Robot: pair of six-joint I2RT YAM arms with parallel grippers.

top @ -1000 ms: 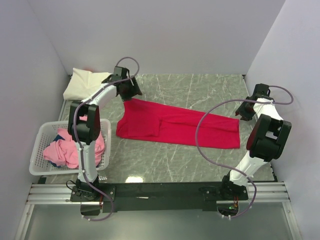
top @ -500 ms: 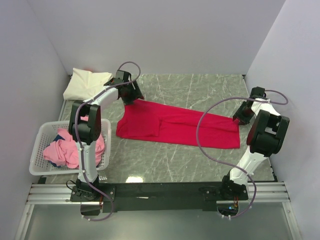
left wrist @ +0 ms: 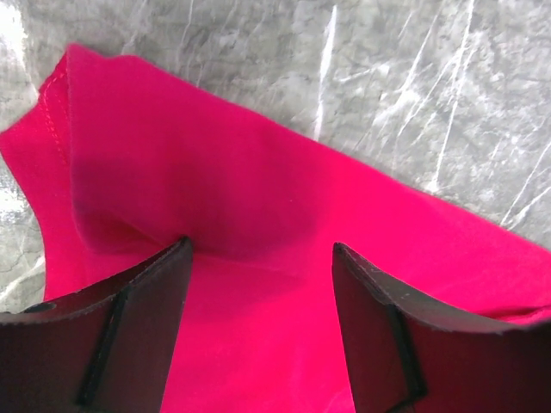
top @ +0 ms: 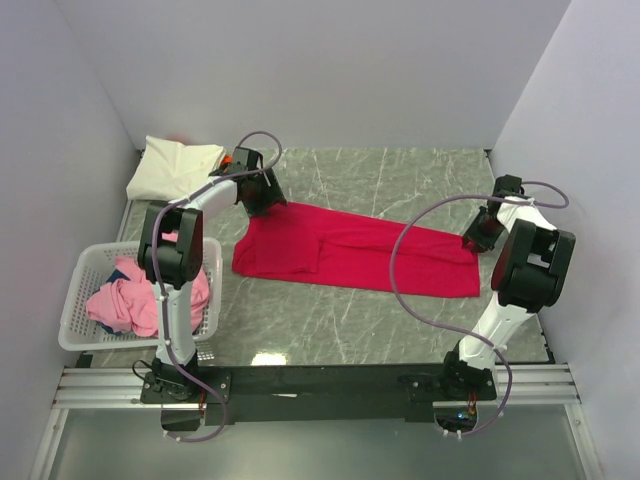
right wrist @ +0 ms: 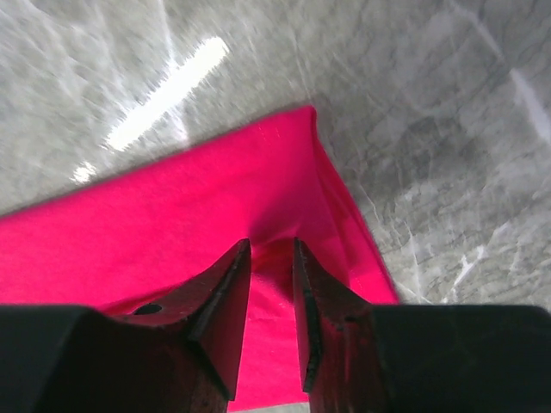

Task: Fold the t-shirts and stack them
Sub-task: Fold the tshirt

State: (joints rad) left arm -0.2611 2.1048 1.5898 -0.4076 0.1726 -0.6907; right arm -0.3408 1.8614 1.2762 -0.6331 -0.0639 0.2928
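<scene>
- The crimson red cloth t-shirt (top: 350, 255) lies as 1 long folded band across the grey marble-patterned table (top: 400, 180), running from far left to near right.
- The left gripper (top: 262, 197) sits at the band's far-left corner. Its wrist view shows the 2 fingers (left wrist: 142, 331) spread wide and resting on the cloth, gripping nothing.
- The right gripper (top: 478, 236) is at the far-right corner. Its fingers (right wrist: 215, 301) are nearly together with a ridge of red cloth between them, so it appears to be pinching the corner – though the contact itself is partly hidden.
- The step in hand looks like the crosswise fold. To do it well, the left side should close on all layers at its corner before either arm lifts, and both corners should rise level so the band does not twist.
- A cream-white folded t-shirt (top: 172, 168) waits at the far left – the likely stacking spot.
- Light pink t-shirts (top: 135, 300) are bunched in the white plastic lattice basket (top: 75, 300), not yet folded.
</scene>
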